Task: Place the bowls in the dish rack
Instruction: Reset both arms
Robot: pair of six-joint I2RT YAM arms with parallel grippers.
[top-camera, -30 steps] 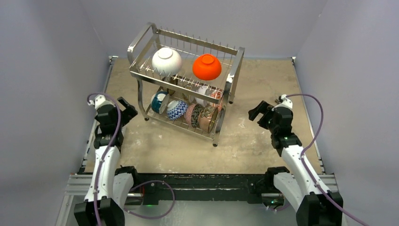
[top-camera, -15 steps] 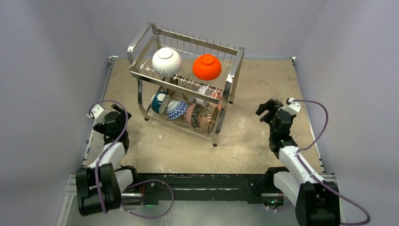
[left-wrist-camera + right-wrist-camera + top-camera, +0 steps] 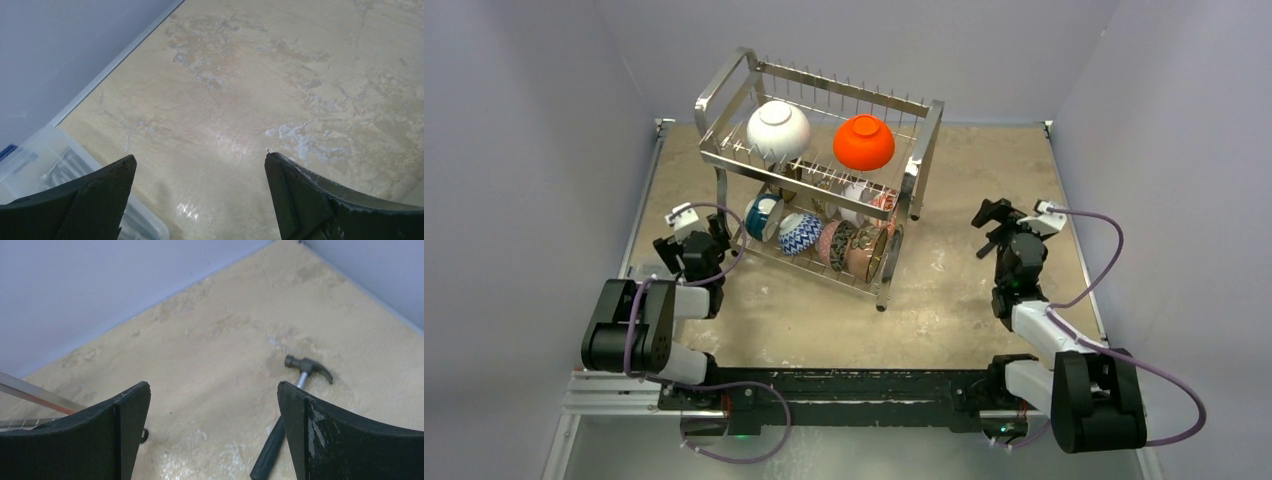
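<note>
Both arms folded back toward bases, left gripper (image 3: 200, 162) and right gripper (image 3: 214, 390) spread wide, empty; bowls (image 3: 864, 142) sit in dish rack (image 3: 921, 160), none seen loose, so loading likely complete.

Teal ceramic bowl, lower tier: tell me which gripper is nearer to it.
Left. The left gripper hovers just left of the teal round ceramic bowl at the lower tier's left end; the right gripper is beyond the right side of the chrome wire dish rack.

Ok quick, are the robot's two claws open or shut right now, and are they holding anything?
Left gripper: open, holding nothing.
Right gripper: open, holding nothing.
</note>
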